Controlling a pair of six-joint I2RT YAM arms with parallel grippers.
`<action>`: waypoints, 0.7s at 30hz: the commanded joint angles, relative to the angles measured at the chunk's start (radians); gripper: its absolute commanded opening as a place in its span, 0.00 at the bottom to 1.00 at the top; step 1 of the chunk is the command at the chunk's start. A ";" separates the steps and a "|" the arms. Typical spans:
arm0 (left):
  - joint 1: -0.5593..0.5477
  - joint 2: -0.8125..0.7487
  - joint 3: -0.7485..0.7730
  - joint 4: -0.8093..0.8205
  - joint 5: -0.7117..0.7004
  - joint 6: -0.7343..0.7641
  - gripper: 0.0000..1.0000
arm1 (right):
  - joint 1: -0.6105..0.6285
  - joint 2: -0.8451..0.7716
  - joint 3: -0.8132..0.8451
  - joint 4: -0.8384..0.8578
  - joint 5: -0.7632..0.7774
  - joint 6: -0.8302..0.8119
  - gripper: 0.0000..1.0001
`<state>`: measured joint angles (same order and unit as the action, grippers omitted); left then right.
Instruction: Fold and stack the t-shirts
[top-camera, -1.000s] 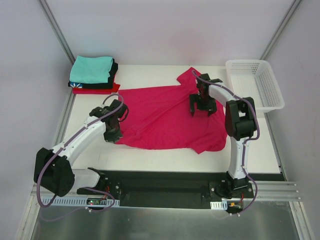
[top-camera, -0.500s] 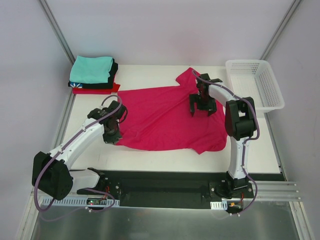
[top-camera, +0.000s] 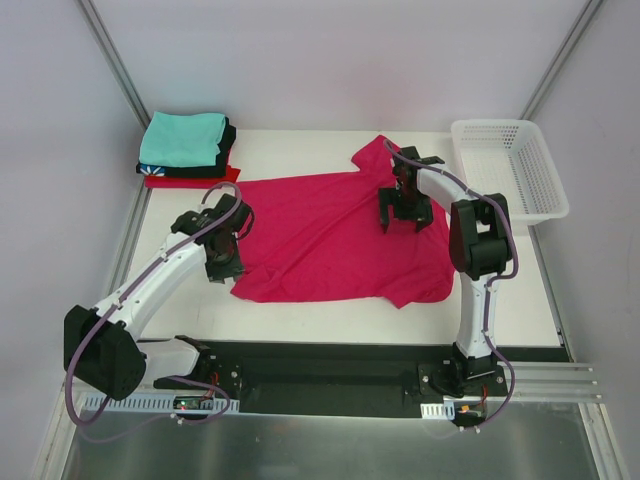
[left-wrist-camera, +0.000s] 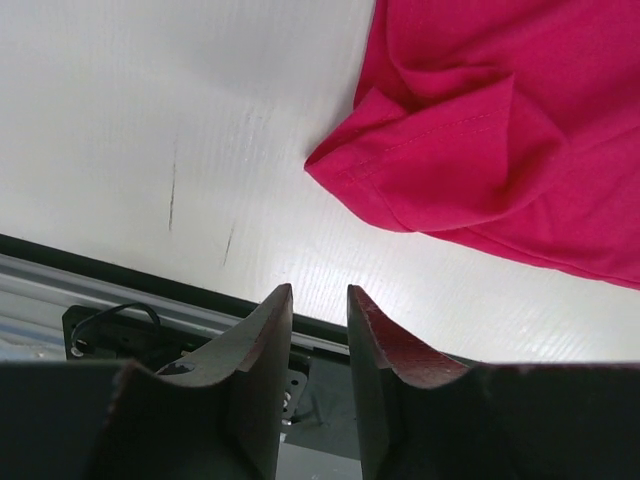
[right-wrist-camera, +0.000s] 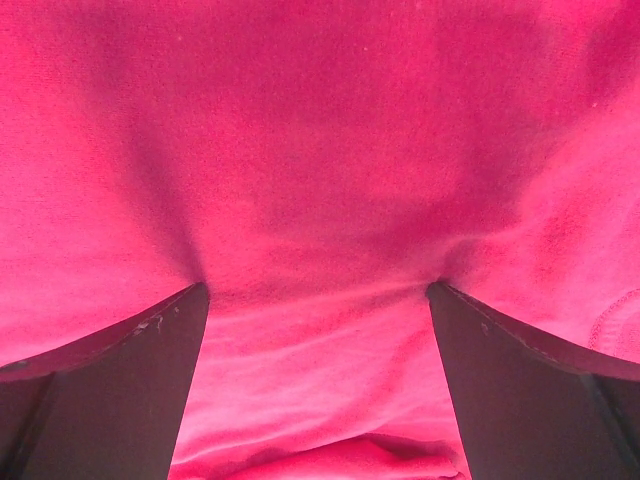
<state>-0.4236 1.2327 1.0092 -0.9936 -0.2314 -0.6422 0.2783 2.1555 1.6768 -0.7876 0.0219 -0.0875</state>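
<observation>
Closest to the near edge of the worktop, my left gripper hangs over bare white surface. Its jaws are drawn almost together with nothing between them. Just beyond its tips lies a stitched, folded-over corner of the crimson-pink t-shirt, apart from my fingers and not touched. I cannot tell whether that corner is a sleeve or the hem.

The crimson-pink t-shirt is spread loosely across the middle of the worktop, rumpled along its near edge, with one sleeve reaching toward the far edge. It is not yet folded, so I judge I am at the laying-out step, just ahead of the first fold.

Farther in, toward the right, my right gripper sits down on the cloth with its jaws spread wide. Both tips press into the fabric and pinch nothing.

Next, I think my left jaws must spread, slide to that near-left corner and close on both layers, while the right either pins the cloth or takes an edge of its own.

At the far left corner waits the stack: the teal t-shirt on top, the black t-shirt beneath, the red t-shirt lowest. At the far right stands the white mesh basket.
</observation>
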 joint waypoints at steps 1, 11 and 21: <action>0.006 0.008 0.043 -0.030 -0.015 -0.004 0.29 | -0.005 0.015 0.034 -0.021 -0.010 -0.008 0.96; 0.062 0.264 0.218 0.243 0.147 0.148 0.22 | -0.005 0.015 0.034 -0.021 -0.010 -0.006 0.96; 0.204 0.723 0.537 0.365 0.300 0.188 0.14 | -0.014 0.014 0.032 -0.015 -0.013 -0.003 0.96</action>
<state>-0.2691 1.8408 1.4471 -0.6613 -0.0082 -0.4831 0.2749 2.1574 1.6791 -0.7906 0.0216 -0.0875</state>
